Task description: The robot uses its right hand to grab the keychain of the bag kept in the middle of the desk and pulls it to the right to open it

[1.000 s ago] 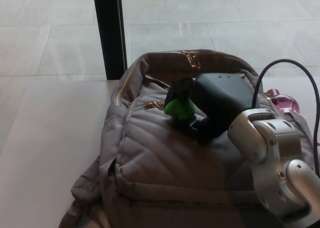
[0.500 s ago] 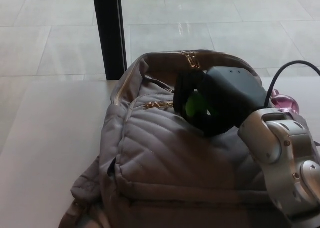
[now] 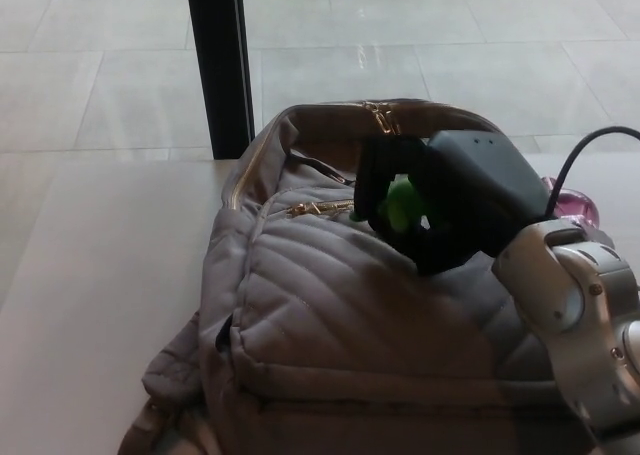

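right hand (image 3: 420, 210) is closed on the zipper pull (image 3: 400, 203), fingers wrapped round it, their green tips showing. the pull sits at the upper front of the grey bag (image 3: 340, 325), at the right end of the gold zipper (image 3: 318, 208) on the front pocket. the bag lies mid desk (image 3: 90, 275). grab looks done. a short run of zipper teeth shows left of the hand, so the pocket reads as partly open at best. left to do: most of the pull to the right. left hand not in view
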`<state>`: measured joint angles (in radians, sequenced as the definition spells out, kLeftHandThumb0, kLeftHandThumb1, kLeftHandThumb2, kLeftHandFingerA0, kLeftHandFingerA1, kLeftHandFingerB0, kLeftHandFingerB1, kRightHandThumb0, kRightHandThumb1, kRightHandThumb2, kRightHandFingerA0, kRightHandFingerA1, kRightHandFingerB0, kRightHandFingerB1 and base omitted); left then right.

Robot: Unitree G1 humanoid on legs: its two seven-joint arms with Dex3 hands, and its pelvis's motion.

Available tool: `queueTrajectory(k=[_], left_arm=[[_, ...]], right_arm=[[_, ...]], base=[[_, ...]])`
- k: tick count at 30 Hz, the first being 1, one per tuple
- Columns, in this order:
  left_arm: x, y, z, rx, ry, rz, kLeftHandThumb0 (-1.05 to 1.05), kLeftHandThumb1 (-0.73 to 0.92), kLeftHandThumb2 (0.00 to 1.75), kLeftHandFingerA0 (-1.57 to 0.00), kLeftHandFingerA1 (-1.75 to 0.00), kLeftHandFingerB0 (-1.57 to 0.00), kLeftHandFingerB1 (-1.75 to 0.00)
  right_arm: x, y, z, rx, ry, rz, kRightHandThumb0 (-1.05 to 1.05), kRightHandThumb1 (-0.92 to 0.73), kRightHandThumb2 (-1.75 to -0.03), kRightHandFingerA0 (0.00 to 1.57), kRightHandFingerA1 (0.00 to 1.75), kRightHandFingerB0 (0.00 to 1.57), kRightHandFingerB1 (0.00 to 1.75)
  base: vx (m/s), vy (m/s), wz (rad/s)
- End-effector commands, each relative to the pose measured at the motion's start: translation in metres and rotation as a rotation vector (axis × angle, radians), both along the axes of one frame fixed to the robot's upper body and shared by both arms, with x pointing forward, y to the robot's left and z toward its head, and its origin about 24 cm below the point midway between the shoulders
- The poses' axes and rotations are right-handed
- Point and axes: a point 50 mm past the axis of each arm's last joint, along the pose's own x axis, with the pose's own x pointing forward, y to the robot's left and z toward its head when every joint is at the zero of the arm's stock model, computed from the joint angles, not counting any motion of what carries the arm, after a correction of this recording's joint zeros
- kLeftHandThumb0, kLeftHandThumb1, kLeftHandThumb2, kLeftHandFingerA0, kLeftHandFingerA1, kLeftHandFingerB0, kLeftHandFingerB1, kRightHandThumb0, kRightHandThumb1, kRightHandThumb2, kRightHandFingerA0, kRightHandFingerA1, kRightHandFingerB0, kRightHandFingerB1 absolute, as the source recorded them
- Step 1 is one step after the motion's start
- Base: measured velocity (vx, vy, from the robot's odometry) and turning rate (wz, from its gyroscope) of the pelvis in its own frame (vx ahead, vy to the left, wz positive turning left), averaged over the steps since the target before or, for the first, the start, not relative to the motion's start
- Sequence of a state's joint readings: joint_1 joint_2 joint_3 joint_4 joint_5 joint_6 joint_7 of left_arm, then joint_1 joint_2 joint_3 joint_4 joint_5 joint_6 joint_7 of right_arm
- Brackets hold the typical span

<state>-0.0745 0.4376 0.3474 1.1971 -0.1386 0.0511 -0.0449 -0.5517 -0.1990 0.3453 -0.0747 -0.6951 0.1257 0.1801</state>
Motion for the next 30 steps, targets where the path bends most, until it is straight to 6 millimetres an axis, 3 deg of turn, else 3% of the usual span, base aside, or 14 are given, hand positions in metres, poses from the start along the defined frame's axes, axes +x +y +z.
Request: queueTrajectory(k=[1,7,8,9,11,12,15,16,19,20,22,24,25,30], left_arm=[[0.000,0.005,0.004,0.027,-0.024,0.001,-1.02,0.88,1.60,-0.96,-1.33,-0.85,-1.20],[-0.003,0.005,0.003,-0.002,-0.054,0.055,-1.05,0.86,1.56,-0.98,-1.36,-0.87,-1.23],[-0.003,0.004,0.002,-0.009,-0.059,0.064,-0.72,0.70,1.52,-1.34,-1.51,-1.17,-1.35],[-0.003,0.004,0.002,-0.015,-0.054,0.063,-1.05,0.92,1.34,-0.72,-1.30,-0.72,-1.20],[-0.003,0.004,0.002,-0.016,-0.051,0.062,-1.05,0.92,1.29,-0.67,-1.44,-0.68,-1.31],[-0.003,0.005,0.003,-0.017,-0.054,0.066,-0.69,0.68,1.50,-1.34,-1.48,-1.13,-1.31],[-0.004,0.006,0.003,-0.021,-0.063,0.077,-0.75,0.73,1.55,-1.40,-1.53,-0.98,-1.26],[-0.004,0.006,0.004,-0.021,-0.061,0.077,-1.05,0.92,1.27,-0.77,-1.43,-0.67,-1.30],[-0.005,0.006,0.003,-0.028,-0.073,0.094,-1.05,0.92,1.26,-0.76,-1.48,-0.71,-1.32],[-0.006,0.006,0.003,-0.022,-0.066,0.086,-0.66,0.66,1.47,-1.38,-1.49,-1.04,-1.25],[-0.006,0.005,0.002,-0.036,-0.070,0.097,-0.82,0.79,1.61,-1.42,-1.58,-1.02,-1.30],[-0.007,0.005,0.002,-0.022,-0.062,0.081,-0.78,0.76,1.58,-1.39,-1.55,-1.06,-1.31],[-0.007,0.005,0.002,-0.021,-0.066,0.082,-1.05,0.85,1.55,-0.95,-1.33,-0.86,-1.22],[-0.009,0.005,0.001,-0.044,-0.090,0.133,-1.05,0.86,1.56,-1.03,-1.36,-0.89,-1.24]], right_arm=[[-0.001,-0.007,-0.001,-0.047,-0.115,0.073,-0.19,-0.45,-1.19,0.95,1.75,0.75,1.67],[0.006,-0.043,-0.002,-0.248,-0.193,0.038,-0.19,-0.45,-1.06,1.00,1.75,0.74,1.66],[0.006,-0.048,-0.004,-0.257,-0.206,0.037,-0.22,-0.51,-0.94,1.00,1.75,0.74,1.66],[0.008,-0.054,-0.006,-0.274,-0.211,0.031,-0.23,-0.50,-0.97,1.01,1.75,0.76,1.63],[0.009,-0.058,-0.008,-0.287,-0.210,0.029,-0.22,-0.47,-1.00,0.99,1.75,0.83,1.44],[0.010,-0.066,-0.010,-0.331,-0.200,0.013,-0.23,-0.48,-1.03,0.94,1.75,0.77,1.41],[0.012,-0.082,-0.012,-0.402,-0.245,-0.011,-0.18,-0.35,-1.14,0.94,1.75,0.74,1.59],[0.013,-0.087,-0.011,-0.444,-0.250,-0.029,-0.19,-0.34,-1.10,0.94,1.75,0.74,1.63],[0.016,-0.097,-0.007,-0.473,-0.238,-0.049,-0.20,-0.39,-1.08,0.95,1.75,0.69,1.67],[0.018,-0.102,-0.005,-0.500,-0.263,-0.068,-0.20,-0.39,-1.00,0.96,1.75,0.70,1.63],[0.019,-0.105,-0.004,-0.504,-0.280,-0.065,-0.18,-0.36,-0.99,0.96,1.75,0.69,1.66],[0.020,-0.107,-0.002,-0.552,-0.312,-0.074,-0.21,-0.37,-1.01,0.96,1.75,0.73,1.61],[0.020,-0.110,0.000,-0.580,-0.321,-0.085,-0.22,-0.41,-0.98,0.94,1.75,0.76,1.53],[0.022,-0.117,0.004,-0.595,-0.335,-0.104,-0.21,-0.47,-0.91,0.92,1.75,0.74,1.55]], base=[[0.00,0.000,0.00],[0.00,0.000,0.00],[0.00,0.000,0.00],[0.00,0.000,0.00],[0.00,0.000,0.00],[0.00,0.000,0.00],[0.00,0.000,0.00],[0.00,0.000,0.00],[0.00,0.000,0.00],[0.00,0.000,0.00],[0.00,0.000,0.00],[0.00,0.000,0.00],[0.00,0.000,0.00],[0.00,0.000,0.00]])
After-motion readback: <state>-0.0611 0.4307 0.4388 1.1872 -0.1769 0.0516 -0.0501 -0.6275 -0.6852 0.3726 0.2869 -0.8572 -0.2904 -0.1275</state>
